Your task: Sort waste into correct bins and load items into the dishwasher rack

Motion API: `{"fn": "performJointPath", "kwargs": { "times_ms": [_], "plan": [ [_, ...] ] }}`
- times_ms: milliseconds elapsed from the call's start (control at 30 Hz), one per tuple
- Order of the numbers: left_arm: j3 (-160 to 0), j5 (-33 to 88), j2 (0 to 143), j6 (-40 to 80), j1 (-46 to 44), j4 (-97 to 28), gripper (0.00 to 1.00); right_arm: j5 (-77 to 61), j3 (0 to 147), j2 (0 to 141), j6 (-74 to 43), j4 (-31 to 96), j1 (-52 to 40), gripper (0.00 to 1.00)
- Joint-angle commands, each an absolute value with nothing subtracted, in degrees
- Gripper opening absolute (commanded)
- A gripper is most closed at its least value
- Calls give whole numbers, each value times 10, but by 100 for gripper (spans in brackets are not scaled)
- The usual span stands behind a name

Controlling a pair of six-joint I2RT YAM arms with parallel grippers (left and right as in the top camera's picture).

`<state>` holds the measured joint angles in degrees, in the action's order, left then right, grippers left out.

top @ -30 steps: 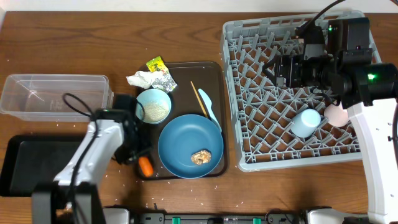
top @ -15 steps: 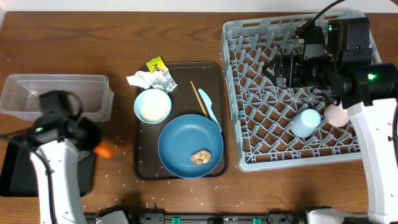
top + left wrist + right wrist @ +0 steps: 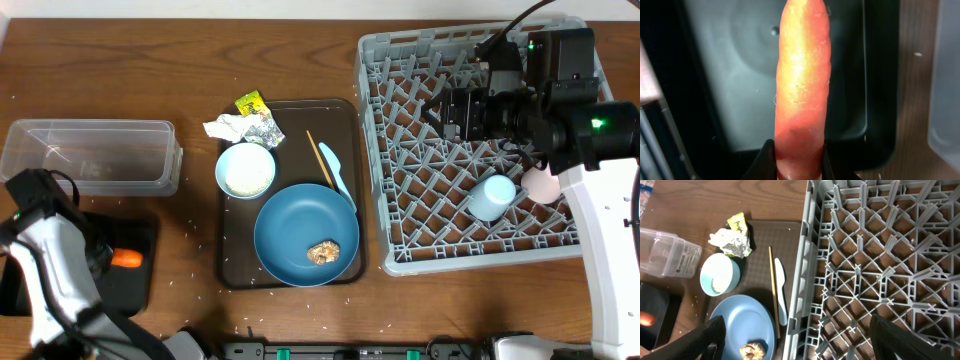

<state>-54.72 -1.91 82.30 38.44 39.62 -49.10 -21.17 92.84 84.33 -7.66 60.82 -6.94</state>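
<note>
My left gripper (image 3: 799, 165) is shut on one end of the orange carrot (image 3: 802, 85), which hangs over the black tray bin (image 3: 740, 75). The overhead view shows that carrot (image 3: 125, 258) at the black tray (image 3: 135, 290), in front of the clear tub (image 3: 90, 155). My right gripper (image 3: 805, 340) hovers open and holds nothing over the grey dishwasher rack (image 3: 400, 60). The rack holds a light blue cup (image 3: 492, 197) and a pink cup (image 3: 543, 185). The blue plate (image 3: 290, 225) carries a brown food lump (image 3: 323, 252).
The brown serving tray (image 3: 232, 270) also holds a bowl of rice (image 3: 246, 170), a pale blue knife (image 3: 335, 168) and a chopstick (image 3: 318, 160). Crumpled paper (image 3: 225, 127) and wrappers (image 3: 252, 104) lie at its back left corner. Rice grains dot the table.
My left arm has carried the carrot from the serving tray's front left corner leftwards to above the black tray. The right arm has stayed in place.
</note>
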Motion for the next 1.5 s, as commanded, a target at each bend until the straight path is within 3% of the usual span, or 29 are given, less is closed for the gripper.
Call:
{"fn": "performJointPath", "kwargs": {
  "times_ms": [0, 67, 133, 267, 333, 400, 500, 667, 833, 1167, 1467],
  "plan": [
    [-542, -30, 857, 402, 399, -469, 6, -212, 929, 844, -83, 608, -75, 86],
    [-542, -30, 865, 402, 399, -449, 6, -212, 929, 844, -83, 608, -75, 86],
    [-543, -30, 862, 402, 399, -442, 14, -212, 929, 844, -83, 608, -75, 87],
    [-554, 3, 846, 370, 398, -445, 44, -212, 929, 844, -83, 608, -75, 89],
    [-561, 33, 831, 342, 398, -452, 72, -212, 929, 844, -83, 606, -75, 91],
    [-568, 47, 815, 332, 398, -463, 78, -212, 929, 844, -83, 601, -75, 91],
    [-577, 64, 790, 306, 398, -480, 77, -212, 929, 844, -83, 596, -75, 92],
    [-610, 126, 744, 222, 379, -507, 66, -212, 929, 844, -83, 595, -75, 95],
    [-649, 216, 722, 101, 296, -499, 66, -212, 929, 844, -83, 595, -75, 95],
    [-721, 124, 805, -58, 36, -442, 62, -212, 929, 844, -83, 593, -75, 98],
    [-729, 130, 956, -64, -65, -423, 61, -212, 929, 844, -83, 598, -75, 98]
  ]
}}
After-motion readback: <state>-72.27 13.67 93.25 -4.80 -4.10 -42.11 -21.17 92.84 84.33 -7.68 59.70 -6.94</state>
